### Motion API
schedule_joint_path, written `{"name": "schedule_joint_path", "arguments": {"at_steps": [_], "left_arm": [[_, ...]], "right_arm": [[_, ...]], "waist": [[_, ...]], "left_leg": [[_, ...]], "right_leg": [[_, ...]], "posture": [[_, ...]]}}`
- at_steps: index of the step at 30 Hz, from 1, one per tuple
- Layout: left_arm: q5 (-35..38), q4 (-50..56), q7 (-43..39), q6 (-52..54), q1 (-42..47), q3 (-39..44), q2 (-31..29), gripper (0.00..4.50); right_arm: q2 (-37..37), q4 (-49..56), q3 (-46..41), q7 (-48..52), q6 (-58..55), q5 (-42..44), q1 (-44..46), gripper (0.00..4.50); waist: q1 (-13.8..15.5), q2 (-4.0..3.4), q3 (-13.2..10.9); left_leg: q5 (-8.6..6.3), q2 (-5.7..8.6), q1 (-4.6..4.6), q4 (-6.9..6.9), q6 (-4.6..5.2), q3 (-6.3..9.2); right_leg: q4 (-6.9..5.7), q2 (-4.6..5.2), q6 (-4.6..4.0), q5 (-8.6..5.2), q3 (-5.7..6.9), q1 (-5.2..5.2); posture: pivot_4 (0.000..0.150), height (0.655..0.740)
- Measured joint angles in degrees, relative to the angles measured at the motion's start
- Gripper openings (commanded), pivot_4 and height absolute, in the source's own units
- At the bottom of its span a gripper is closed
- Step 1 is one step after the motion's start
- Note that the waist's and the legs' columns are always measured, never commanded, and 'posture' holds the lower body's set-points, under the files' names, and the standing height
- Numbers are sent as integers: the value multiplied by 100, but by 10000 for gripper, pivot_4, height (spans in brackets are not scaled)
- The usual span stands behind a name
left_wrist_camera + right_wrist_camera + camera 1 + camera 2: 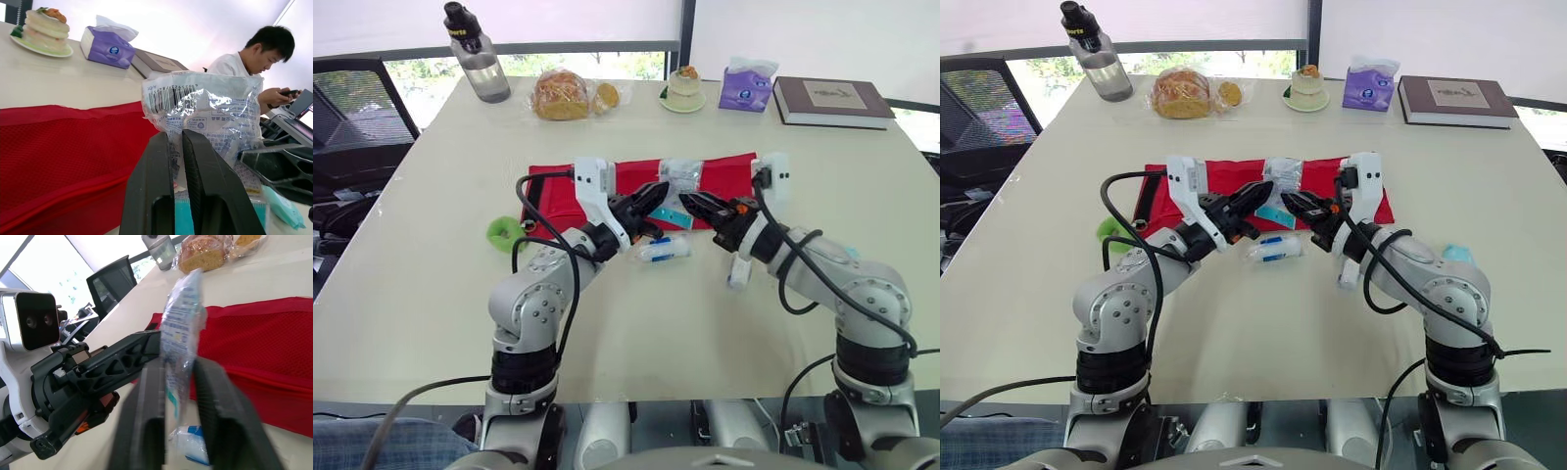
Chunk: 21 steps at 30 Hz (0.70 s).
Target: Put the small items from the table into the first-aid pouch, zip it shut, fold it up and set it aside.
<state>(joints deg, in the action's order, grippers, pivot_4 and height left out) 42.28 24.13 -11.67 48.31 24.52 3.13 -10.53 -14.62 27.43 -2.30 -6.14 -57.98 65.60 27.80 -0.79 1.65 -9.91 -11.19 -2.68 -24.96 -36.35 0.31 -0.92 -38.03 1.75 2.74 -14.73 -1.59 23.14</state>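
Observation:
The red first-aid pouch (558, 186) lies flat in the middle of the table. Just above its front edge my left gripper (664, 192) is shut on a clear plastic packet (680, 176) with printed labels, pinching its lower part (200, 107). My right gripper (690, 203) meets it from the right, open, with the packet's edge (181, 318) standing between its two fingers. A small white and blue roll (664, 249) lies on the table under the grippers. A green item (505, 233) sits left of the pouch, a white item (738, 271) under my right forearm.
Along the far edge stand a water bottle (478, 54), bagged bread (561, 95), a cake on a plate (683, 88), a purple tissue pack (747, 85) and a book (830, 101). An office chair (352, 108) is at the left. A person (254, 63) sits beyond the table.

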Motion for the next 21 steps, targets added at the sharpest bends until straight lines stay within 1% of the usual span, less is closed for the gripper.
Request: {"name": "schedule_joint_path", "arguments": {"at_steps": [10, 12, 14, 15, 16, 21], "left_arm": [[-7, 0, -32, -21, 0, -43, 37, 0], [-7, 0, -32, -21, 0, -43, 58, 0], [-5, 1, -33, -24, 0, -35, 58, 0], [-5, 1, -34, -22, -3, -42, 56, 0], [-4, 1, -36, -21, -5, -49, 70, 0], [82, 1, -28, 6, -27, -7, 73, 0]], "right_arm": [[68, 15, 26, -132, -12, 6, 0, 16634], [67, 15, 26, -150, -12, 1, 0, 11500], [55, 10, 14, -183, -12, -25, 0, 3821], [61, 17, 15, -172, -11, -9, 1, 1896], [82, 34, 15, -179, -2, -8, 6, 759], [56, 27, 16, -173, -3, -58, 6, 759]], "waist": [[-1, 0, 0], [0, 0, 0], [-1, 0, 0], [0, 0, 0], [-1, 0, 0], [-1, 0, 0]], "left_leg": [[0, 0, 0, 0, 0, 0], [0, 0, 0, 0, 0, 0], [0, 0, 0, 0, 0, 0], [0, 0, 0, 0, 0, 0], [0, 0, 0, 0, 0, 0], [0, 0, 0, 0, 0, 0]], "right_leg": [[0, 0, 0, 0, 0, 0], [0, 0, 0, 0, 0, 0], [0, 0, 0, 0, 0, 0], [0, 0, 0, 0, 0, 0], [0, 0, 0, 0, 0, 0], [0, 0, 0, 0, 0, 0]], "posture": [[1500, 7400], [1500, 7400], [1500, 7400], [1500, 7400], [1500, 7400], [1500, 7400]]}}
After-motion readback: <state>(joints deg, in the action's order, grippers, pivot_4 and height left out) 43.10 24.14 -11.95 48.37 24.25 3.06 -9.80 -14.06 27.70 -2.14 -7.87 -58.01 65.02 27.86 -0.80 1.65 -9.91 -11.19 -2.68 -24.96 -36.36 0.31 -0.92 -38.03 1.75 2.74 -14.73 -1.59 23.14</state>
